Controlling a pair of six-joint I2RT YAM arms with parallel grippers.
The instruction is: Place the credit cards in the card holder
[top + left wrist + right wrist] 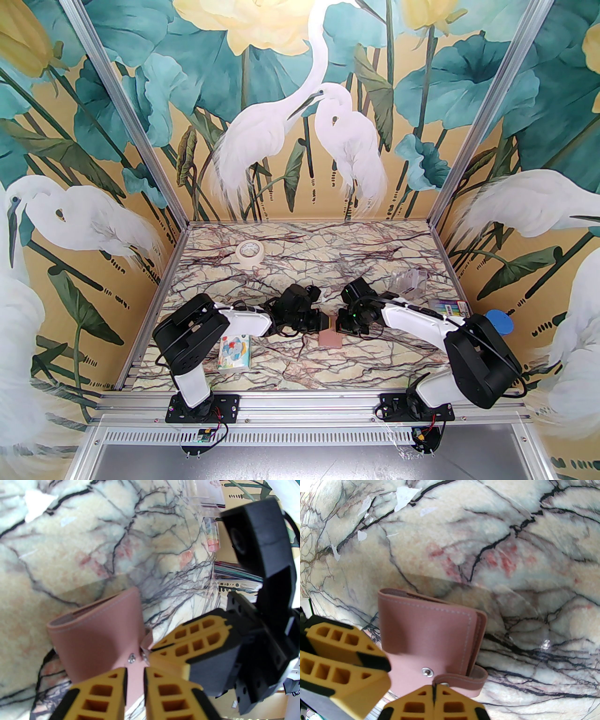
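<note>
The card holder (333, 338), a dusty-pink folded wallet, lies at the table's middle between both arms. In the left wrist view the card holder (98, 639) stands partly lifted, and my left gripper (134, 671) has its jaws close together on the holder's pink edge. My right gripper (434, 688) is shut on the holder's snap strap (461, 681), pulled clear of the round metal snap (426, 671). In the top view the left gripper (323, 322) and right gripper (341, 326) nearly touch. The credit cards are out of view.
A tape roll (248, 253) sits at the back left and a cartoon tissue pack (235, 355) lies near the left arm. A clear plastic box (410, 281), a colourful striped pack (447, 309) and a blue disc (499, 322) are on the right. Paper scraps (405, 494) dot the marble.
</note>
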